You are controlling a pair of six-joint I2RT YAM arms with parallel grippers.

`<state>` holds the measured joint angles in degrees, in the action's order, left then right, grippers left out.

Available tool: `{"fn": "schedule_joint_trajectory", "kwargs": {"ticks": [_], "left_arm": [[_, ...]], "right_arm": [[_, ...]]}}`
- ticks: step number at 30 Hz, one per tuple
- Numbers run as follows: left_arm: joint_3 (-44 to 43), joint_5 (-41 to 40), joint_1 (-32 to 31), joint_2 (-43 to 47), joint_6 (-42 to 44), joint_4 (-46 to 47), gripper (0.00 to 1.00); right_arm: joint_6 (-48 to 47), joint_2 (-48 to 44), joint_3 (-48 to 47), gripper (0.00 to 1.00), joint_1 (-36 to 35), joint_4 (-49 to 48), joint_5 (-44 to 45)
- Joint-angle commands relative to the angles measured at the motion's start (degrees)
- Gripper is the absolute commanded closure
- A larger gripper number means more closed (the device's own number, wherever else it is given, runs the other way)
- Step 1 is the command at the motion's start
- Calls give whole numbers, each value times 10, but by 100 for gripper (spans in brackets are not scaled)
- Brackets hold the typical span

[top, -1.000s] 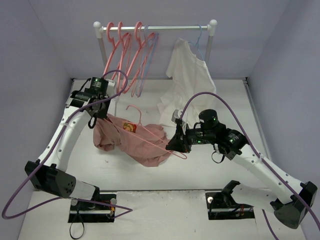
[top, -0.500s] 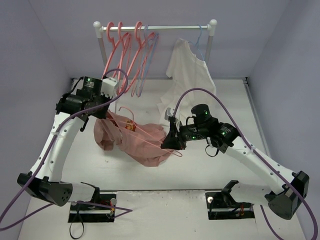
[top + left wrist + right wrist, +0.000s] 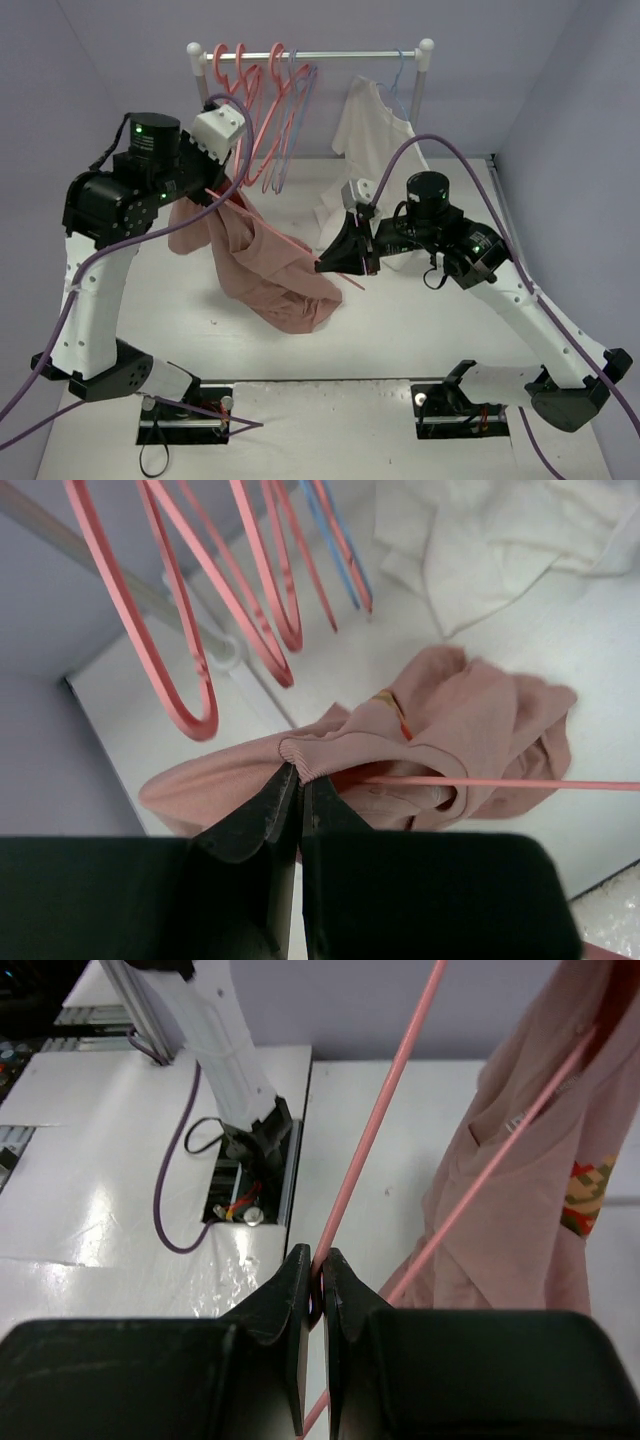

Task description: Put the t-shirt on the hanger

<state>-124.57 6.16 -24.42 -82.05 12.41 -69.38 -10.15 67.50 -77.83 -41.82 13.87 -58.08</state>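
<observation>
The salmon-pink t-shirt (image 3: 268, 275) hangs bunched from its ribbed collar (image 3: 330, 755), its lower folds near the table. My left gripper (image 3: 298, 772) is shut on that collar, held high at the left (image 3: 218, 196). The thin coral-pink hanger (image 3: 300, 250) runs slantwise through the shirt; one bar (image 3: 500, 782) passes inside the neck opening. My right gripper (image 3: 326, 265) is shut on the hanger's lower end, its jaws pinching the rod (image 3: 385, 1100) just right of the cloth (image 3: 540, 1160). The hanger's hook is hidden.
A white rack rail (image 3: 340, 56) stands at the back with several coral hangers (image 3: 245, 110) and bluish ones (image 3: 298, 100) just behind my left arm. A white shirt (image 3: 375, 150) hangs at the rail's right end, draping to the table.
Both arms have risen. The left gripper has pulled the collar up off the table, so the shirt now hangs. The right gripper has lifted the hanger's end with it.
</observation>
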Motion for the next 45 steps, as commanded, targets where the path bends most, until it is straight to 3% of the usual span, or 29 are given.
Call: {"fn": "schedule_joint_trajectory", "kwargs": {"ticks": [1,13,19,26,33,40,45], "left_arm": [[-86,59,-18,2,4,-2,100],[4,128,-28,37,-44,-1,100],[35,104,-27,47,-51,2,100],[12,156,-28,36,-61,6,100],[24,133,-27,35,-88,52,100],[-1,74,-26,31,-107,101,100],[7,66,-26,27,-100,126,81]], "right_arm": [[-28,19,-80,100,-4,-67,-83],[-63,60,45,100,0,-70,-87],[-67,46,29,100,23,-72,-87],[-66,35,14,100,86,-73,-123],[-60,3,50,100,118,-78,-113],[-35,-2,16,100,143,-82,-83],[-23,10,17,100,152,-82,-97]]}}
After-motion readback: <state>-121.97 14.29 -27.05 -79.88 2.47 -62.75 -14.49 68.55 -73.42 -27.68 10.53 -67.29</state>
